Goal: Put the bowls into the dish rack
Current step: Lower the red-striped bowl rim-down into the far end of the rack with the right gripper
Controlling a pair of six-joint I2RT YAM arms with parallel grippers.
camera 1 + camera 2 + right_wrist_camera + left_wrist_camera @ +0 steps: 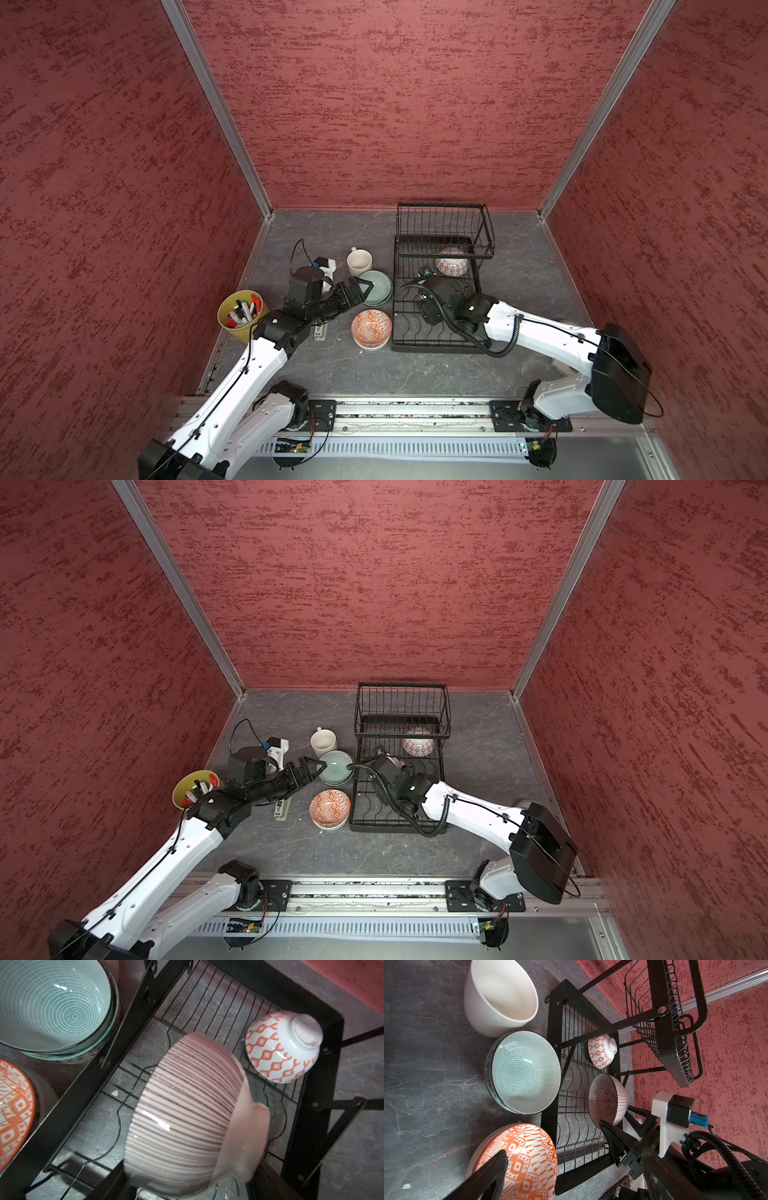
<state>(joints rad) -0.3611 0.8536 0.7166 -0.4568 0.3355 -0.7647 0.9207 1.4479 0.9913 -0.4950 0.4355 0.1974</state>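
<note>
The black wire dish rack (436,345) (395,828) stands right of the middle. My right gripper (392,766) (626,1126) is shut on a pink-striped bowl (607,1098) (187,1118), held tilted on its side above the lower tier's wavy dividers. An orange-diamond bowl (451,266) (282,1049) lies upside down at the far end of that tier. Left of the rack, a pale green bowl (380,286) (525,1072) sits stacked on another, and an orange-patterned bowl (372,328) (527,1157) rests on a cream one. My left gripper (368,291) (575,1176) hangs open at the green bowl's edge, holding nothing.
A cream mug (359,262) stands behind the green bowl. A yellow-green pot of markers (241,313) sits at the left beside my left arm. The rack's upper basket (444,224) overhangs its far end. A small stapler-like item (320,331) lies under the left arm.
</note>
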